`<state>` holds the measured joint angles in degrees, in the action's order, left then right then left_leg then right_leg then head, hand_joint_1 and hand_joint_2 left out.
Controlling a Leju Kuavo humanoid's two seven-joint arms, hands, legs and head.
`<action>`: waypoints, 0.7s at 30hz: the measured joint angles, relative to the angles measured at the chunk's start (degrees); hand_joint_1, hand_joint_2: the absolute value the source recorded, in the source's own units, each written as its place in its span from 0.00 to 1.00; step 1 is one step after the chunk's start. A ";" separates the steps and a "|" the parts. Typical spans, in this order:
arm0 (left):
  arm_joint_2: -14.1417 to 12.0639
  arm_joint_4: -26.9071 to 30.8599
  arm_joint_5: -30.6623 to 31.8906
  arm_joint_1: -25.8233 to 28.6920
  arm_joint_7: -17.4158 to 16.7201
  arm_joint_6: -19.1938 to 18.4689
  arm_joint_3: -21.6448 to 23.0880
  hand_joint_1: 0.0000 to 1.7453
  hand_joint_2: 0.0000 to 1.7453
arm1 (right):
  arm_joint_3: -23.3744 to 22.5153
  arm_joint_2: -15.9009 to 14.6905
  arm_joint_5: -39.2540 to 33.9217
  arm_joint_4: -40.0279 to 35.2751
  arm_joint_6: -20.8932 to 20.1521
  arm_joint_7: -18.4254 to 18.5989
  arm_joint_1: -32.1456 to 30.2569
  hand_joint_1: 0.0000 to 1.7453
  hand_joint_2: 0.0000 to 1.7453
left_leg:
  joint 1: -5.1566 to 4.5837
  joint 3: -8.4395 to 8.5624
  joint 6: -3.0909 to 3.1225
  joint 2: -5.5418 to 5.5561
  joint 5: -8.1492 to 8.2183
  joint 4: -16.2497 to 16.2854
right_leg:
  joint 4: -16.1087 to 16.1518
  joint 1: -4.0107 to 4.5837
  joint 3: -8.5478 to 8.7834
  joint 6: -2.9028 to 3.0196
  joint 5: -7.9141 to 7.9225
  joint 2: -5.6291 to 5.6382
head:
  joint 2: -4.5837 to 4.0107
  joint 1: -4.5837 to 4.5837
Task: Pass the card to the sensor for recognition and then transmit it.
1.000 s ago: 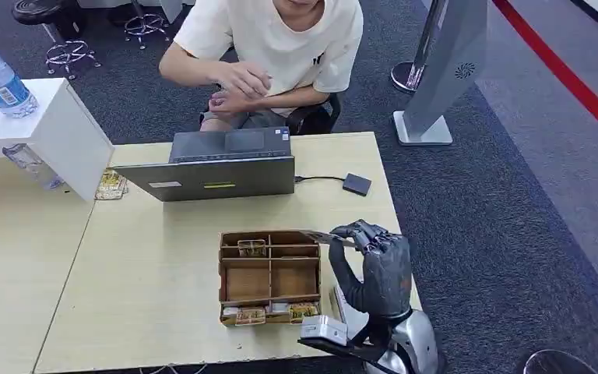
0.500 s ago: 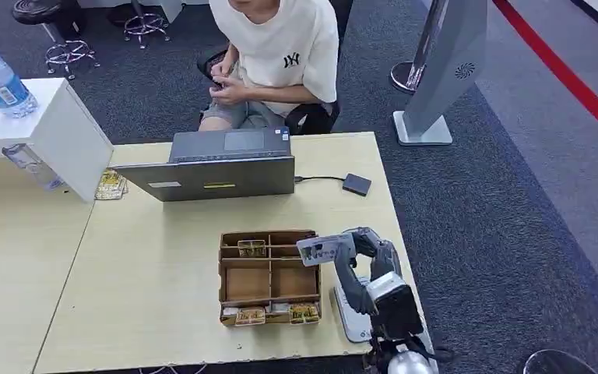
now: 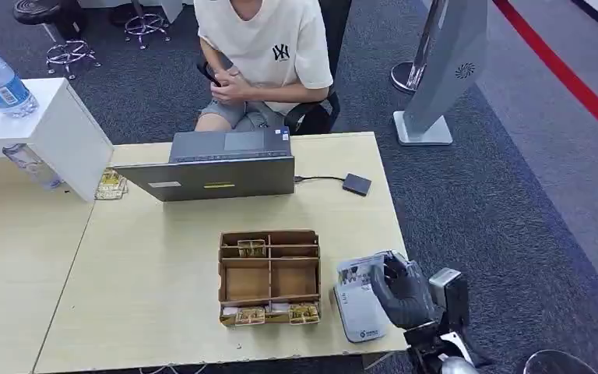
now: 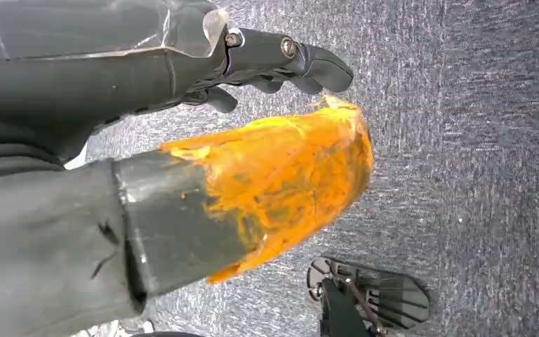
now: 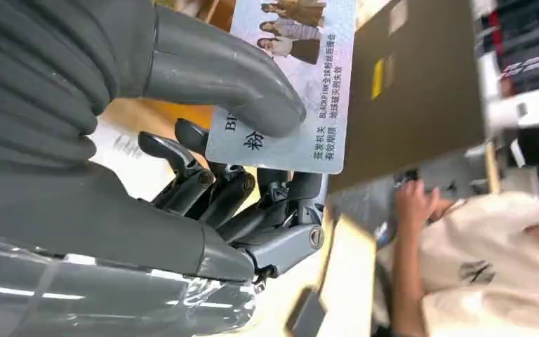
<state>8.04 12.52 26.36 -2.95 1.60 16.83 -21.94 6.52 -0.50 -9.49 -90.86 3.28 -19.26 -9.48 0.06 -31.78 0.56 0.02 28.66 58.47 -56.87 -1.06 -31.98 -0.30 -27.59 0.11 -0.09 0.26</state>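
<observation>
The left hand (image 4: 281,63) hangs over grey carpet (image 4: 477,140) in its wrist view, its dark fingers loosely curled with nothing in them; it is open.

On the table (image 3: 156,257), a grey laptop (image 3: 214,167) stands at the far side, and a brown compartment box (image 3: 269,276) sits nearer the robot. Just right of the box lies the white sensor (image 3: 360,312), flat near the table's front edge.

The right hand (image 3: 405,292) reaches in from the lower right, holding the card (image 3: 362,270) low over the sensor's far end. The right wrist view shows what the head view cannot: the thick grey thumb (image 5: 224,77) presses on the card's printed face, with dark fingers beneath, and the card carries small portraits and lines of text. A seated person (image 3: 269,54) in a cream shirt is behind the laptop.
</observation>
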 joint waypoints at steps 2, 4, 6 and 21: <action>-0.05 0.00 -0.04 -0.01 0.13 0.00 -0.37 0.00 0.00 | -1.22 -1.20 2.75 0.55 -0.05 0.09 -0.33 1.00 1.00 | 0.00 0.00 0.01 -0.01 0.01 0.00 | 0.00 -0.01 0.00 0.00 0.00 0.00 | 0.00 0.00; -0.11 0.00 -0.09 0.00 0.13 0.00 -0.74 0.00 0.00 | -2.37 -2.32 5.52 1.18 0.11 0.44 -0.39 1.00 1.00 | -0.01 0.00 0.02 -0.01 0.01 0.00 | 0.01 -0.02 0.00 0.00 0.00 0.01 | 0.00 0.00; -0.20 0.00 -0.06 0.00 0.13 -0.02 -1.09 0.00 0.00 | -2.93 -3.26 10.48 1.94 0.89 0.59 -0.26 1.00 1.00 | -0.03 0.00 0.02 -0.01 0.01 0.01 | 0.01 -0.02 0.00 -0.01 0.00 0.01 | 0.00 0.00; -0.31 0.00 0.04 -0.01 0.31 -0.11 -2.51 0.00 0.00 | -2.71 -5.82 28.12 8.40 2.73 2.40 2.52 1.00 1.00 | -0.01 0.00 0.02 -0.01 0.01 0.01 | -0.01 -0.01 0.00 0.00 0.00 0.00 | 0.00 0.00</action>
<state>7.74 12.52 26.40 -2.96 1.90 16.72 -24.46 3.80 -6.32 18.62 -82.47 6.01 -16.85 -6.96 0.05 -31.78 0.58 0.02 28.67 58.48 -56.88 -1.06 -31.97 -0.30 -27.59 0.12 -0.09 0.26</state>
